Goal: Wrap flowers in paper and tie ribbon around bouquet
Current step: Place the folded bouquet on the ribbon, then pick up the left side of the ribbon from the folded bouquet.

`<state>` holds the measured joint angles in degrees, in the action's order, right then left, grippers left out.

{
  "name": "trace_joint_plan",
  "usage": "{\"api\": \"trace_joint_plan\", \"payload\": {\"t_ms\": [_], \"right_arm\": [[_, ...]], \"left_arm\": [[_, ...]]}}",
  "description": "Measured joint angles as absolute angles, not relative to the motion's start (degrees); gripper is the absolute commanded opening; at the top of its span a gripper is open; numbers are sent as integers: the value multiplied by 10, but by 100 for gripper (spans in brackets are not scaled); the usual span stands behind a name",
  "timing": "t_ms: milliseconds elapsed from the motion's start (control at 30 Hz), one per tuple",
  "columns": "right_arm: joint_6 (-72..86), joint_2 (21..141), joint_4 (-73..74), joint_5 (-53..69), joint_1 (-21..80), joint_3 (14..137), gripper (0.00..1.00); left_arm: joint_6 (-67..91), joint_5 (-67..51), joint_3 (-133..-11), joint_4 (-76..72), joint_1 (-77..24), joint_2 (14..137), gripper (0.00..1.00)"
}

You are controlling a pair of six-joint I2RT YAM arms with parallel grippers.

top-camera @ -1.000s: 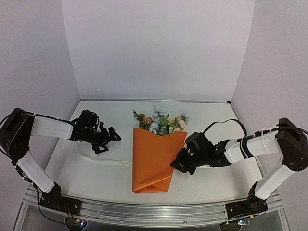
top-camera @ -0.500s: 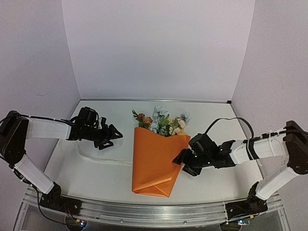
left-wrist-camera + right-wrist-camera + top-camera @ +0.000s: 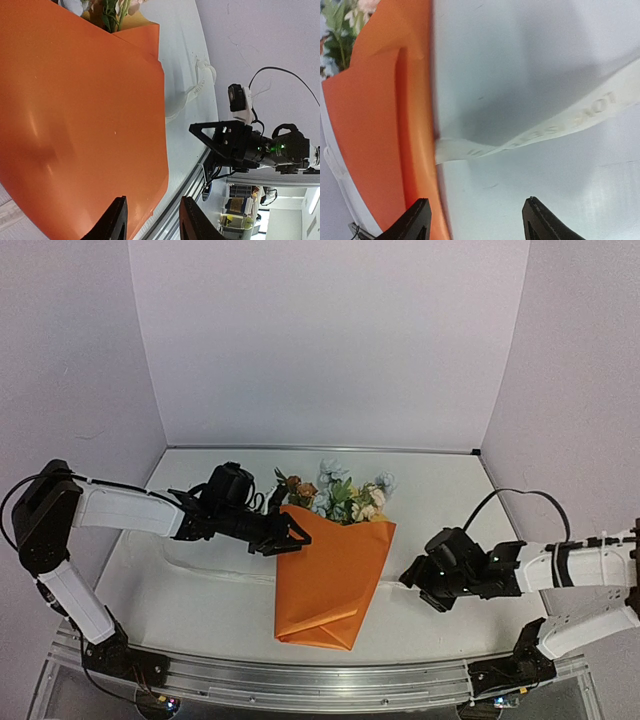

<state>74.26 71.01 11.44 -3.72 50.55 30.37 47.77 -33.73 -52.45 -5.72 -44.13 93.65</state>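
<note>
My left gripper [image 3: 288, 537] had swung in from the open table [image 3: 200, 615] on the left to the upper left edge of the paper [image 3: 325, 580]. My right gripper [image 3: 410, 582] had backed off the cone's right edge toward its own side, and the cone still lay in place.

In the left wrist view the left fingers stood moderately apart over the orange sheet, clamped on nothing I could see. The right fingers were spread wide over bare table, with the ribbon [image 3: 545, 132] lying loose ahead of them.

By my reading the wrapping was largely done. The paper lay folded into a cone at the middle of the table, with the flowers [image 3: 340, 495] poking out of its far end. The ribbon ran flat beneath the cone and emerged on both sides. Nothing was looped or knotted, so the whole tie remained.
</note>
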Motion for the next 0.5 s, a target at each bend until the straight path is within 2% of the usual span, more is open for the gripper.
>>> {"api": "trace_joint_plan", "payload": {"t_ms": [300,400,500], "right_arm": [[782,520,255,-158,380,215,74],[774,513,278,-185,328,208,71],[751,555,289,-201,298,222,67]], "left_arm": [[485,-300,-521,-56,-441,930,43],[498,-268,-494,-40,-426,891,45],[517,-231,-455,-17,-389,834,49]]}}
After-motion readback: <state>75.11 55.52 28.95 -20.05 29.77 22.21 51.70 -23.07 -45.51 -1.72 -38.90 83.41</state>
